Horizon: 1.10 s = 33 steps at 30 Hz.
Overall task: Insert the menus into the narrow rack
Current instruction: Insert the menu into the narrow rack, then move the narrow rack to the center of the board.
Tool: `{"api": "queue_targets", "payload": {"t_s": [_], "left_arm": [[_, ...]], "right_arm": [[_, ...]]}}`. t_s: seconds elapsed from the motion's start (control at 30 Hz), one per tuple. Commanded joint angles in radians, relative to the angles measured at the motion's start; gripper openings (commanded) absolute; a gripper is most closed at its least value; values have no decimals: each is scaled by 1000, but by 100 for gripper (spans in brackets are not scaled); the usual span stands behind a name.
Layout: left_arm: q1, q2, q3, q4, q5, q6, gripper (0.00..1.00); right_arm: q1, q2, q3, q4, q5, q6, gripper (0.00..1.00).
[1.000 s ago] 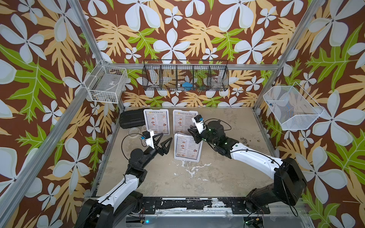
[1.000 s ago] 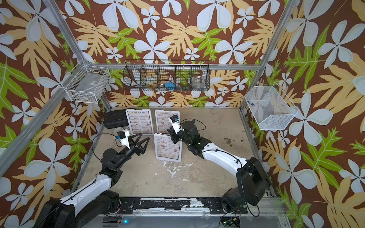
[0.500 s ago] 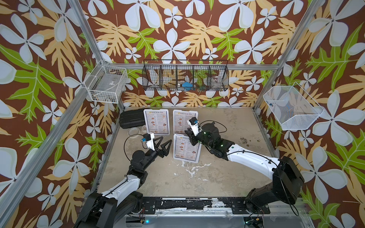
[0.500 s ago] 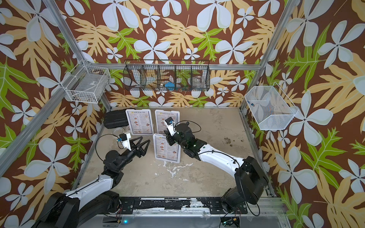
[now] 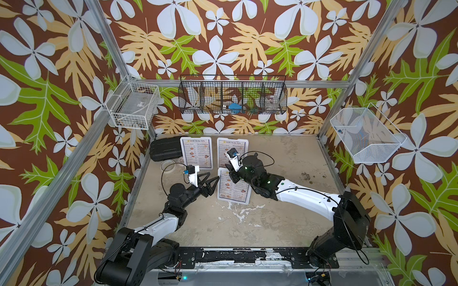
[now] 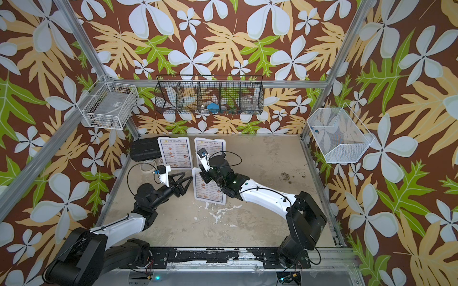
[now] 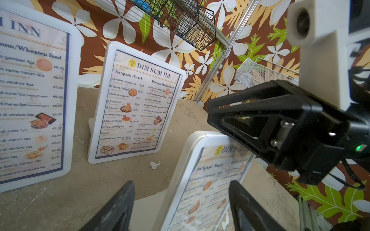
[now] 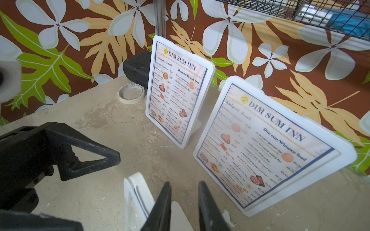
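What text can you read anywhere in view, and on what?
"DIM SUM INN": heading of the far left menu, far right menu and near menu.
"Antipasti /Snack": left column heading, both far menus.
"Dim sum/Wheaten food": right column heading, same.
Most dish lines and prices: too small.
Print on the tape roll: unreadable.

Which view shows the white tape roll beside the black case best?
The right wrist view: the white tape roll lies flat, unobstructed, beside the black case. Both top views show it tiny. The left wrist view misses it.
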<state>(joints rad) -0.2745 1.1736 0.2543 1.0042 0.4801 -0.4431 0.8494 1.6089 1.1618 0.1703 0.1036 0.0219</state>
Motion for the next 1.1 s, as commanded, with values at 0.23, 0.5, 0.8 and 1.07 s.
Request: {"api": "queue_targets", "payload": {"t_s": [0.23,0.5,0.8,1.07], "left_arm": [[-18,59,6,25,50,35,75],[-40,141,20,61,63,43,72],[-82,221,33,95,58,46,68],[-126,257,48,102,50,48,59]], "right_arm": [[1,-223,-157,33,42,1,41],[-3,-504,-527,163,114,98,67],[-22,-693,-809,304,139,185,89],[-22,-592,-811,368,116,231,88]]}}
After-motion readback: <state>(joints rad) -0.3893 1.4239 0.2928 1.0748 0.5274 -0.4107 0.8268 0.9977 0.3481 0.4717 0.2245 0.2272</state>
